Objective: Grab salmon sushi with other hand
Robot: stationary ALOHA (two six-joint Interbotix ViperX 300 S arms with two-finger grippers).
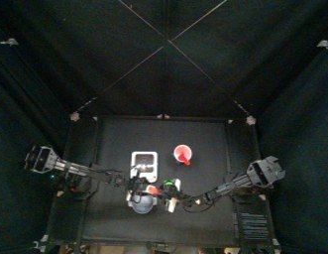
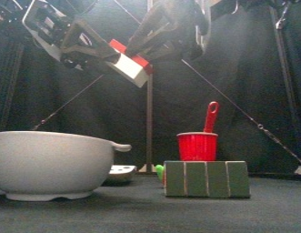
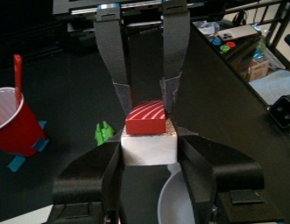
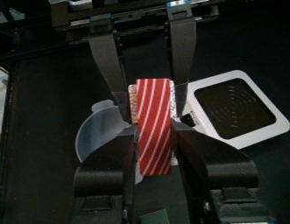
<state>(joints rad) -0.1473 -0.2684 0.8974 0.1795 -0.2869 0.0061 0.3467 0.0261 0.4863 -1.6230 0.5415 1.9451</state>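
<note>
Right now the salmon sushi [image 3: 150, 118] is up in the air, well above the grey bowl [image 2: 49, 164], over its right-hand rim in the front view. It's a red-and-white striped slab on a white base.

Right gripper [image 4: 153, 131]: clamped on the sushi, one jaw on each long side. The right wrist view shows the bowl below and off to the left of it.

Left gripper [image 3: 151, 149]: comes in from the opposite end, jaws apart and flanking the sushi's white base, very close to it on both sides. Can't tell whether they actually touch it. So both grippers meet at the sushi over the bowl, and only the right one has a confirmed grip.

Rest of the table, relative to the bowl:
- red cup [image 2: 197, 146] stands off the bowl's right side and further back in the front view, upright, with a red stick [image 2: 211, 116] leaning out of it
- small green piece [image 2: 157, 168] lies on the table just off the bowl's right rim, between bowl and cup
- row of green blocks [image 2: 207, 179] sits right of the bowl, in front of the cup
- white square device [image 4: 235, 105] with a dark panel is flat on the table just beside the bowl
</note>
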